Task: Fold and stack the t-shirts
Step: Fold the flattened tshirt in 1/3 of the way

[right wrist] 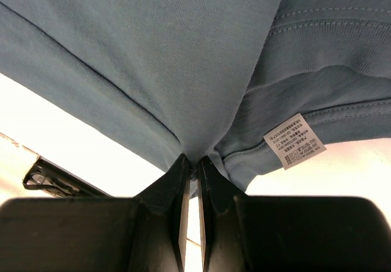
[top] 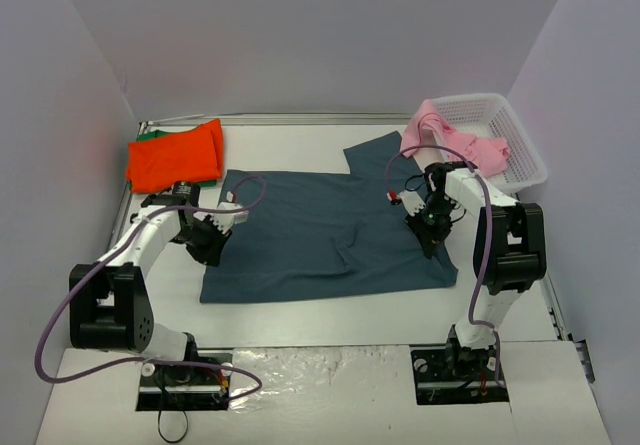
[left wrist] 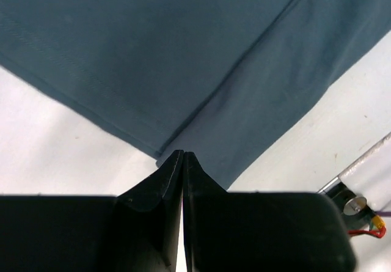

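Note:
A dark slate-blue t-shirt [top: 320, 230] lies spread flat in the middle of the table. My left gripper [top: 212, 251] is low at the shirt's left edge. In the left wrist view its jaws are shut, and the hem [left wrist: 183, 101] runs right into the tips of the left gripper [left wrist: 183, 154]. My right gripper [top: 430, 240] is at the shirt's right side, shut on a pinch of the blue cloth [right wrist: 183, 70], which bunches into the tips of the right gripper [right wrist: 197, 162]. A folded orange-red t-shirt [top: 175, 157] lies at the back left over a green one [top: 148, 136]. A pink t-shirt [top: 455, 140] hangs over the basket's rim.
The white lattice basket [top: 515, 150] stands at the back right, against the wall. A white care label [right wrist: 294, 140] shows on the blue shirt beside my right fingers. Grey walls close in the table on three sides. Purple cables loop off both arms.

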`<state>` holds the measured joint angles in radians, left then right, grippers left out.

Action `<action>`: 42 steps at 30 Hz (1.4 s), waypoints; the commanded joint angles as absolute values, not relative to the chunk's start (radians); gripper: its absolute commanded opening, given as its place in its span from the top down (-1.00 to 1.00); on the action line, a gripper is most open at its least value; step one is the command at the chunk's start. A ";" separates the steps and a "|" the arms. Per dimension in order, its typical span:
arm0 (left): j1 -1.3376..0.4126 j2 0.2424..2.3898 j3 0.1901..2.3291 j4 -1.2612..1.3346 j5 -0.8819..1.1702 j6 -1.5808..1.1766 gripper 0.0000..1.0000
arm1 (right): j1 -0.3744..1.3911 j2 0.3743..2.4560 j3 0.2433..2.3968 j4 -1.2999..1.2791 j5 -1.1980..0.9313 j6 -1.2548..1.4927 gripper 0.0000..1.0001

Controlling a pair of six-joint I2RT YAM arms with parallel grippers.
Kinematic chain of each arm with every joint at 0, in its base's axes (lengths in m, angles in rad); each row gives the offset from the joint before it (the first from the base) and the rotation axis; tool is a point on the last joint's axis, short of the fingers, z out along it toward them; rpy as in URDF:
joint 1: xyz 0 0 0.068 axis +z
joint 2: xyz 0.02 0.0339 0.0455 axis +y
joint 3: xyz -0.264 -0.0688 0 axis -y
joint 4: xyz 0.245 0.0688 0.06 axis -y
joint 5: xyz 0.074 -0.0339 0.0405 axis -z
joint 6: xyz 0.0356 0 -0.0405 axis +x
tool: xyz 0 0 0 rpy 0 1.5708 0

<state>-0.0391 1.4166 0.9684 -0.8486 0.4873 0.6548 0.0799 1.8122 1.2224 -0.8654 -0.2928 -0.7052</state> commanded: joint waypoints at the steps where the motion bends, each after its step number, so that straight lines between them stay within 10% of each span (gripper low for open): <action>1: -0.043 1.457 0.968 -0.913 0.502 0.736 0.95 | 0.083 1.827 1.221 -0.904 -0.284 -0.696 0.91; 10: -0.043 1.531 0.907 -0.798 0.387 0.739 0.47 | 0.083 1.838 1.216 -0.896 -0.285 -0.693 0.91; 26: -0.043 1.536 0.900 -0.762 0.370 0.742 0.32 | 0.084 1.842 1.212 -0.896 -0.282 -0.680 0.91; 31: -0.043 1.551 0.905 -0.795 0.388 0.764 0.95 | 0.084 1.842 1.215 -0.896 -0.282 -0.678 0.91; 42: -0.031 1.488 0.928 -0.844 0.376 0.787 0.95 | 0.083 1.809 1.206 -0.899 -0.265 -0.675 0.99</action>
